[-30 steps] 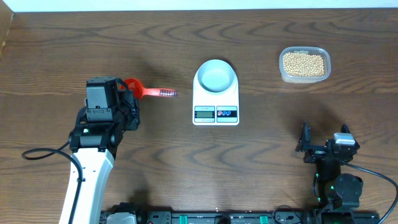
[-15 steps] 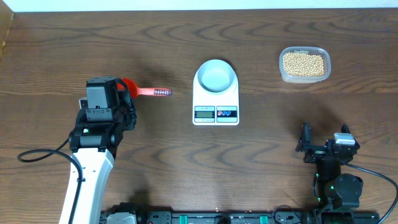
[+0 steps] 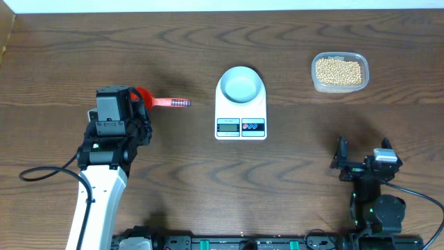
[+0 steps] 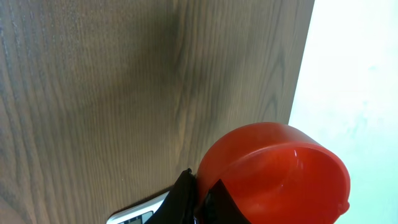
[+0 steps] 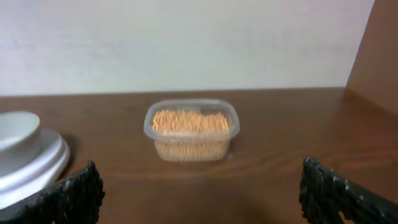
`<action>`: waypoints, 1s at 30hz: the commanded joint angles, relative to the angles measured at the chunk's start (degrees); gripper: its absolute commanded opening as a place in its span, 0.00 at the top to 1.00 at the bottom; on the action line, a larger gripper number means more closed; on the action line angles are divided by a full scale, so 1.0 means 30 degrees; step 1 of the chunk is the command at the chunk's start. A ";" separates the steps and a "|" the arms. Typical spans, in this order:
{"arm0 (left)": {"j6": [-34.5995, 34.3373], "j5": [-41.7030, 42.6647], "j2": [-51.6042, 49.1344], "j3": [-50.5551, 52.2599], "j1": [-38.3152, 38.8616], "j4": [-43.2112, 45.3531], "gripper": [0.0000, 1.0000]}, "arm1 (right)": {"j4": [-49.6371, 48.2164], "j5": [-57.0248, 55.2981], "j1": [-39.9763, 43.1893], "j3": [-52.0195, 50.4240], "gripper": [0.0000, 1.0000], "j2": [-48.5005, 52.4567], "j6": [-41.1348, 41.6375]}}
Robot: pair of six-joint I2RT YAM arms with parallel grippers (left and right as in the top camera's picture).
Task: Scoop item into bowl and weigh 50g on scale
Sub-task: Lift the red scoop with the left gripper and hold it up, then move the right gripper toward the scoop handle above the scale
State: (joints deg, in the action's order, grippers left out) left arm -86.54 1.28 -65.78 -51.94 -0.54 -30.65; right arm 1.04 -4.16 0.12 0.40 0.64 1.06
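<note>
A dark brown wood-grain table (image 3: 180,160) fills the overhead view, with a pale wall along its far edge.

At the left, the left arm reaches from the near edge toward the far side. The left gripper (image 4: 198,198) is closed on a red scoop (image 3: 166,102). In the left wrist view its black fingers (image 4: 184,194) pinch the edge of the scoop's round cup, which looks empty. From overhead, the handle points right, toward the scale, and its tip stops well apart from it.

In the middle lies the white scale (image 3: 241,112), with a grey display and 3 round buttons on its near edge. The reading is too small to make out. The pale bowl (image 3: 241,87) sits on the far part of the scale and has nothing in it.

Further right, near the far edge, stands a clear plastic tub (image 3: 316,82) holding the beans (image 3: 338,71), many small beige-yellow ones in a heap. The tub is well apart from the scale.

At the near right, the right gripper (image 5: 202,199) is held level well above the table with its 2 fingers spread wide and nothing between them. It faces the tub, and its wrist view shows the scale and bowl at the left edge.
</note>
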 commanded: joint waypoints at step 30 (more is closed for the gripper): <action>0.0328 -0.0372 0.0066 -0.0066 0.0044 0.0022 0.93 | -0.5071 0.5122 -0.0160 0.6164 0.01 1.2648 0.2091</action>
State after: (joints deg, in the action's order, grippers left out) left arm -86.54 1.13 -65.78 -51.94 -0.54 -30.46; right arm -15.92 6.17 0.12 13.87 33.21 3.90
